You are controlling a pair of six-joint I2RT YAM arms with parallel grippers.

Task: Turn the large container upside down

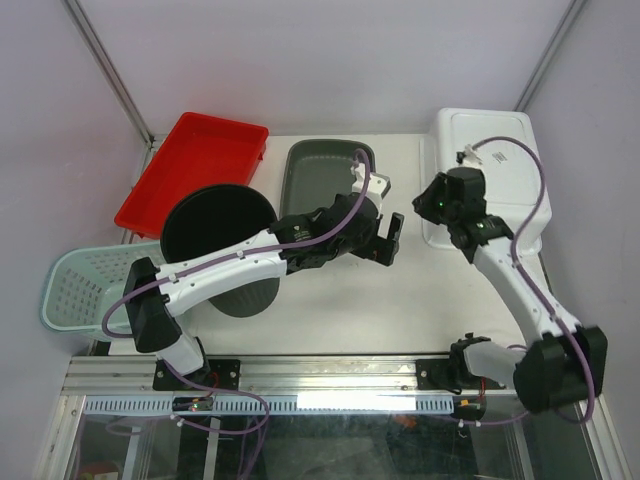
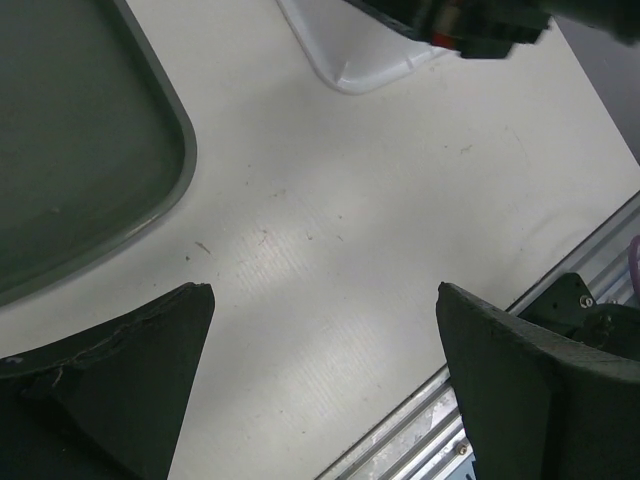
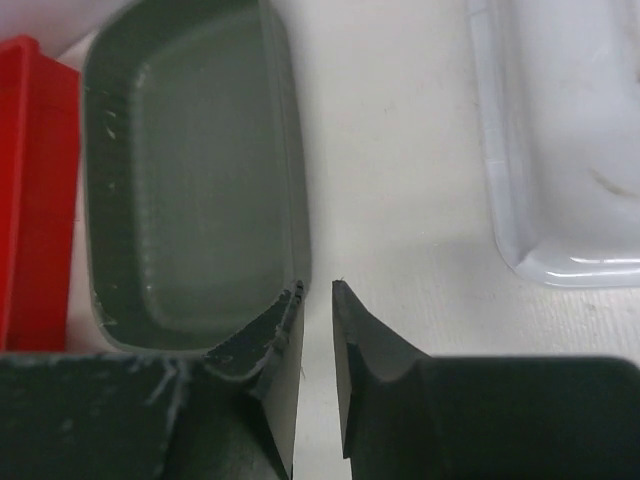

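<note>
The left pincer [image 1: 390, 242] is held spread wide, the right pincer [image 3: 318, 292] nearly closed, both empty. The large container [image 1: 215, 228] is seen well behind the left pincer; its rim should be gripped firmly first.

Left arm [image 1: 230, 262]: reaching forward-right; left gripper [image 2: 325, 290] jaws spread wide.
Right arm [image 1: 520, 285]: folded inward; right gripper [image 3: 318, 290] jaws nearly touching.

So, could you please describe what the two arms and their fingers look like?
Both the left arm and right arm have white links joined by black housings, with a purple cable looping along each. The left gripper and right gripper carry dark, wedge-shaped fingers with scuffed, chipped edges.
</note>
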